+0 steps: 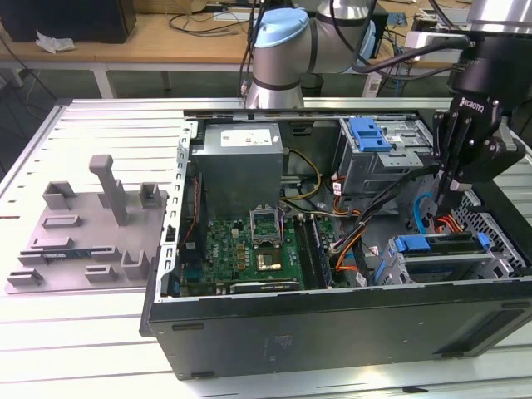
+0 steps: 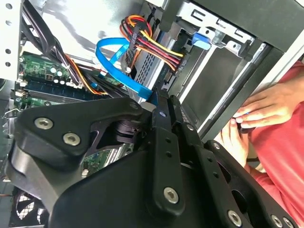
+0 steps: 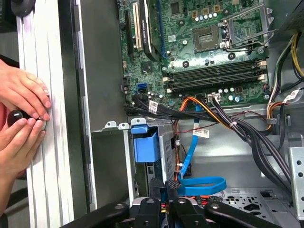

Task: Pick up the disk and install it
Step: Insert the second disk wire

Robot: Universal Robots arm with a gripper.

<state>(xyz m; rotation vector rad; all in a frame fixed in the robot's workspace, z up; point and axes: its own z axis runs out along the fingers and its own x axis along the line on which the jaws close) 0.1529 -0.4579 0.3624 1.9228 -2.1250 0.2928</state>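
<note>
The disk [image 1: 440, 246] sits in the lower metal drive cage at the case's front corner, on the exterior view's right. Its blue caddy edge shows along the top. In both wrist views a blue caddy tab [image 3: 145, 146] [image 2: 202, 40] sticks out of the cage. A blue data cable [image 3: 202, 185] and a red-yellow-black power cable [image 2: 149, 42] run to the disk. My gripper [image 1: 449, 195] hangs just above the disk, over the cable end. Its black fingers [image 3: 172, 186] [image 2: 164, 105] are nearly shut, with the cable end between them.
The open computer case [image 1: 332, 332] holds a motherboard [image 1: 249, 249], a power supply [image 1: 241, 162] and cable bundles [image 1: 366, 216]. A blue bracket [image 1: 370, 133] tops the upper drive cage. A grey fixture [image 1: 91, 233] lies on the exterior view's left. A person's hands [image 3: 21, 114] rest beside the case.
</note>
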